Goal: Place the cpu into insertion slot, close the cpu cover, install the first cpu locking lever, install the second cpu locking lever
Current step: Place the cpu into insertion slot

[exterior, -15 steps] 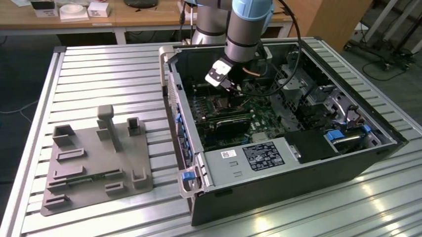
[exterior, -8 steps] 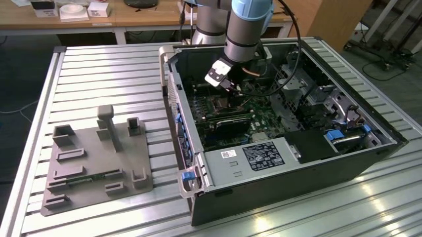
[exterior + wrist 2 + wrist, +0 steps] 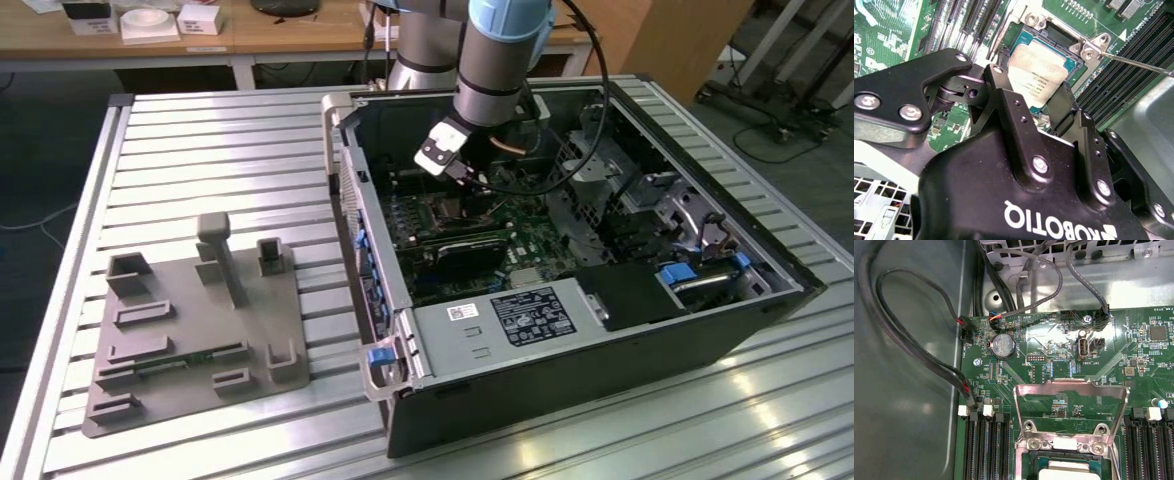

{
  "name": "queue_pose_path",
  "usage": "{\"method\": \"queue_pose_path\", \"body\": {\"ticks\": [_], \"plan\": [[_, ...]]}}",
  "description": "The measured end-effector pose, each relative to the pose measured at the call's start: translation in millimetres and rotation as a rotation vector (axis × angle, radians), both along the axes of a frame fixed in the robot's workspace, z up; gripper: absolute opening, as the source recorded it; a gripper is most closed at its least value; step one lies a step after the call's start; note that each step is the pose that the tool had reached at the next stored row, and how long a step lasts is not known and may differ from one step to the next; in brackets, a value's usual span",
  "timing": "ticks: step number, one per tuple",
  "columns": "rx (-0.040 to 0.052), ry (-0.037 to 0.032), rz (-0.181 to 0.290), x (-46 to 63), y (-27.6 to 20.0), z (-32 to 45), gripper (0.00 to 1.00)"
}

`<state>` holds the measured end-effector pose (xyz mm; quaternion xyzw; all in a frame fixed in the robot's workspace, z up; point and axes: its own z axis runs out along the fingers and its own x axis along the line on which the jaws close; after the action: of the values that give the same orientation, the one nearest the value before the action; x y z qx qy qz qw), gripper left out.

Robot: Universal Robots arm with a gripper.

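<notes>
While the gripper (image 3: 1031,85) reaches down into the computer case (image 3: 574,385), the cpu (image 3: 1036,65) lies in the insertion slot (image 3: 1056,34) at its tip; whether the gripper clamps it, I cannot tell. The cpu cover (image 3: 1069,385) stands raised.

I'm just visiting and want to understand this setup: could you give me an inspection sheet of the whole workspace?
Surface: ribbed silvery metal table, carrying an open black computer case.
Job's things: small square silver-topped chip lying in the dark square metal-rimmed socket; thin silvery windowed cover frame raised open; thin steel lever rod swung clear.
Clutter: grey moulded plastic tray, at the exterior view's left of the case.
Grippers: black pincer close over the chip.
Cables: black and grey wires beside the green circuit board.
Surroundings: wooden desk behind the table.
</notes>
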<state>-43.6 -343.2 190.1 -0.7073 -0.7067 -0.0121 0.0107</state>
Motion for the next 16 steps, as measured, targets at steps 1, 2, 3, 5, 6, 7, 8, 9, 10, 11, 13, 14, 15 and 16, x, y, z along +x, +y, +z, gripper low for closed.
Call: {"method": "queue_pose_path", "body": {"ticks": [1, 2, 3, 5, 6, 7, 8, 9, 10, 11, 13, 14, 15, 16], "plan": [[0.0, 0.0, 0.0, 0.0, 0.0, 0.0, 0.54], [0.0, 0.0, 0.0, -0.1, 0.0, 0.0, 0.54], [0.0, 0.0, 0.0, -0.1, 0.0, -0.1, 0.54], [0.0, 0.0, 0.0, -0.1, 0.0, -0.1, 0.54], [0.0, 0.0, 0.002, -0.1, 0.0, -0.1, 0.54], [0.0, 0.0001, 0.004, -0.1, 0.1, -0.1, 0.54], [-0.0001, 0.0001, 0.005, -0.1, 0.0, 0.0, 0.54], [0.0, 0.0001, 0.007, -0.1, 0.1, -0.1, 0.54], [0.0, 0.0, 0.009, -0.1, 0.1, -0.1, 0.54], [0.0, 0.0, 0.009, -0.1, 0.1, -0.1, 0.54], [0.0, 0.0, 0.01, -0.1, 0.1, -0.1, 0.54], [0.0, 0.0, 0.01, -0.1, 0.1, -0.1, 0.54], [0.0, 0.0001, 0.01, 0.0, 0.1, 0.0, 0.54], [-0.0001, 0.0003, 0.01, 0.2, 0.1, 0.0, 0.54]]}}
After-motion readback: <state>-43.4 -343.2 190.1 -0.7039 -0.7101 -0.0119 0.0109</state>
